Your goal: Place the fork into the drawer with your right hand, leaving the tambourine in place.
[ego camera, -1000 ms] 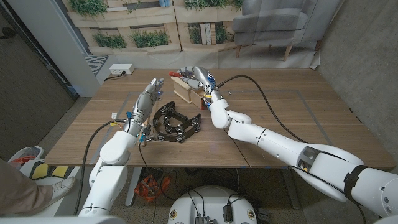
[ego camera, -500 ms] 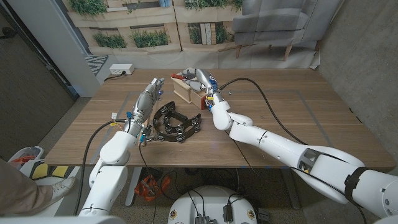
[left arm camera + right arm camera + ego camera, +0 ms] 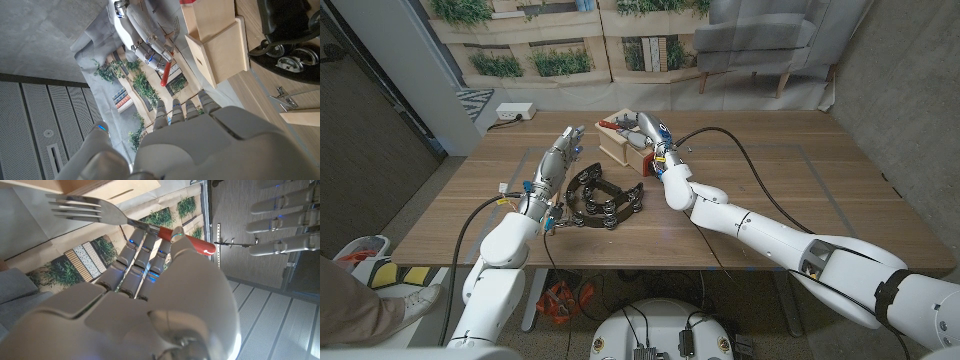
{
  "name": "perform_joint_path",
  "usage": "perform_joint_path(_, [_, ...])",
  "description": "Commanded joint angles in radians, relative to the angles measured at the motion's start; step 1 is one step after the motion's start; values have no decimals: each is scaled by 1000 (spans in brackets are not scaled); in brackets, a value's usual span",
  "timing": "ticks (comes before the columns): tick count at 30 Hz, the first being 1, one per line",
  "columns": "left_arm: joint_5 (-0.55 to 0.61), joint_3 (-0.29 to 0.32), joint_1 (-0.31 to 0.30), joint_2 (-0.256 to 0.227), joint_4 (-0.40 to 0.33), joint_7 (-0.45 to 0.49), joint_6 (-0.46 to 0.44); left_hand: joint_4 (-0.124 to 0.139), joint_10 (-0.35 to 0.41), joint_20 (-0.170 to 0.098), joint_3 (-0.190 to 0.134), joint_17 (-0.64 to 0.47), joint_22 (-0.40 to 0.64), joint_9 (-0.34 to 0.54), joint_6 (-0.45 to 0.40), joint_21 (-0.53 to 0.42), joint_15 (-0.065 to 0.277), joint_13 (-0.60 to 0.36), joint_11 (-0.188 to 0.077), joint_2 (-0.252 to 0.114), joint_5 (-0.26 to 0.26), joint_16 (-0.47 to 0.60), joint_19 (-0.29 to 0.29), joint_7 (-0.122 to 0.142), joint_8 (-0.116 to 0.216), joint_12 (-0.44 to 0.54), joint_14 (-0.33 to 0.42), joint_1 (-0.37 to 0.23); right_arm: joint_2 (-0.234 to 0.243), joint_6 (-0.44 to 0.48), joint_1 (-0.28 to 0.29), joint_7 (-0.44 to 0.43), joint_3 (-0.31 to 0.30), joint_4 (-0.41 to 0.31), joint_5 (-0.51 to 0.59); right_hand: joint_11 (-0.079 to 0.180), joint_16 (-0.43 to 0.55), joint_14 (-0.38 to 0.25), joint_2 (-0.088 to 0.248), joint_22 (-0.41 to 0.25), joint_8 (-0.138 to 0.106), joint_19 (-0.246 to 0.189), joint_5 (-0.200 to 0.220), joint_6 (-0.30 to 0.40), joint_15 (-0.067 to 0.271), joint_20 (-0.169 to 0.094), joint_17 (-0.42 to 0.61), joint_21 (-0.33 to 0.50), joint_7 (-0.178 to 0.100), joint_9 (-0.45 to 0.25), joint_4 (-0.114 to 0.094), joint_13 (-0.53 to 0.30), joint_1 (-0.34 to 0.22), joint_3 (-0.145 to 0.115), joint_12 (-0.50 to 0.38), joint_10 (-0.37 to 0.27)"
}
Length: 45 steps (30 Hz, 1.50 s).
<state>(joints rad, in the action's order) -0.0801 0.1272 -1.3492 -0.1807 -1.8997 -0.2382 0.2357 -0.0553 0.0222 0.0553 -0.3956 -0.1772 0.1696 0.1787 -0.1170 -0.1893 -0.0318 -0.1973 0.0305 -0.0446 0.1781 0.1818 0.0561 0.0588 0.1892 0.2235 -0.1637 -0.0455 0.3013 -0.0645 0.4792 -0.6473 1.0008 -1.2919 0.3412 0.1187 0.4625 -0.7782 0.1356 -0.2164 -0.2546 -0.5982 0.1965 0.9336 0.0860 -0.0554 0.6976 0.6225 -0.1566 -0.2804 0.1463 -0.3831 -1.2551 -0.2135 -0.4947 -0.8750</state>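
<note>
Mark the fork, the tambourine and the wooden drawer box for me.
fork (image 3: 95, 211), right wrist view, on the metal neck just behind the tines.
tambourine (image 3: 592, 205), head view, on its black frame.
wooden drawer box (image 3: 220, 47), left wrist view, on its pale front panel.

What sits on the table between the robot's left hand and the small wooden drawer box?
In the head view, the black half-moon tambourine lies between the left hand and the wooden drawer box, nearer the robot; farther back there is bare tabletop.

Drawer (image 3: 623, 148) at the table's (image 3: 820, 190) far middle, tambourine (image 3: 600, 200) just before it, left hand (image 3: 558, 155) left of both, right hand (image 3: 648, 130) with fork (image 3: 613, 124) above the drawer.
</note>
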Motion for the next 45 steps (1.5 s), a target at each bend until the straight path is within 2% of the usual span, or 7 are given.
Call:
perform_joint_path(1, [1,1,-3,-1,-2,-1,-3,-5,5,1,-4,-3,4,3,-7,-2,0,-4,0,-5,1,3,-5,2,-1,3,2,1,-24,-18,-22,-17,9,63,16,60,0,-8,24,-2,-8,2,10,5,154,-19,7,7,-8,-5,2,-2,-27,-7,-3,-53])
perform_joint_path(14, [0,2,5,-4,3,-2,-14,-5,4,1,-4,-3,4,3,-9,-2,0,-4,3,-5,1,2,-5,4,0,3,1,1,-57,-9,-45,-28,16,129,21,59,-2,-8,25,-2,-8,5,10,4,154,-18,16,16,-7,-5,1,-5,-27,-9,-2,-50])
perform_joint_path(27, [-6,2,21,-5,27,-5,-13,-5,4,0,-4,-3,4,3,-10,-3,1,-4,2,-5,1,2,-6,4,0,3,1,1,-116,-47,-74,-30,18,258,0,57,-6,-9,26,-1,-10,9,9,5,154,-20,25,27,-5,-6,1,-8,-27,-11,-2,-50])
perform_joint_path(36, [-13,-3,49,-8,58,-15,1,-5,4,-1,-4,-3,4,3,-12,-2,0,-4,2,-5,1,2,-5,1,1,3,1,2,-119,-44,-77,-32,17,266,6,58,-9,-8,25,-1,-10,12,7,5,154,-22,31,34,-5,-6,1,-13,-27,-12,-1,-45])
perform_joint_path(45, [-11,5,37,-10,44,-10,-7,-5,3,-2,-4,-3,4,3,-13,-2,0,-4,1,-5,1,2,-5,0,1,2,0,2,-135,-72,-79,-40,18,319,-1,58,-13,-7,26,0,-10,16,6,4,154,-22,35,39,-3,-6,1,-13,-26,-13,1,-45])
